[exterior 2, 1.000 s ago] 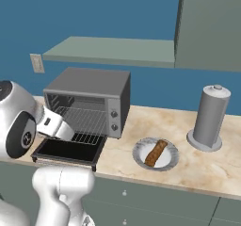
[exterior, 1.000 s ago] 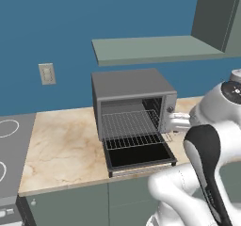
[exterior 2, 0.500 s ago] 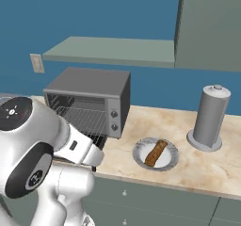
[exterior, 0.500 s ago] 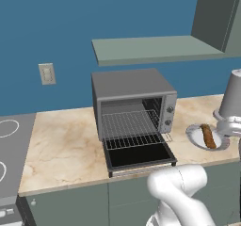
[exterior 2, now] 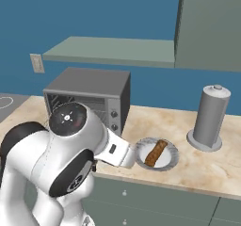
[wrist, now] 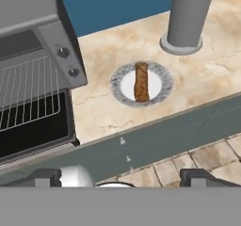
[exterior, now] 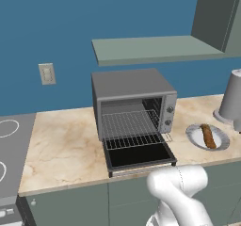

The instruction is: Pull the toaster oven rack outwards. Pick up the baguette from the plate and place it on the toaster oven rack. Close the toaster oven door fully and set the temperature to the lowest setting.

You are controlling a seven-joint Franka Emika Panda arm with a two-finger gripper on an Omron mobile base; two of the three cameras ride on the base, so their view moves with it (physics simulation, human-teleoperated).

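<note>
On the left of the marble desk (exterior: pixel 61 149) stands the toaster oven (exterior: pixel 133 102); its toaster oven door (exterior: pixel 139 156) lies folded down flat and the toaster oven rack (exterior: pixel 131 127) juts out over it. Right of the oven, the baguette (wrist: pixel 140 81) lies on the plate (wrist: pixel 123 92), with a tall grey canister (exterior 2: pixel 209 117) behind. In the hand view the pincer (wrist: pixel 120 177) hangs before the desk's front edge, fingers spread wide, grasping nothing
</note>
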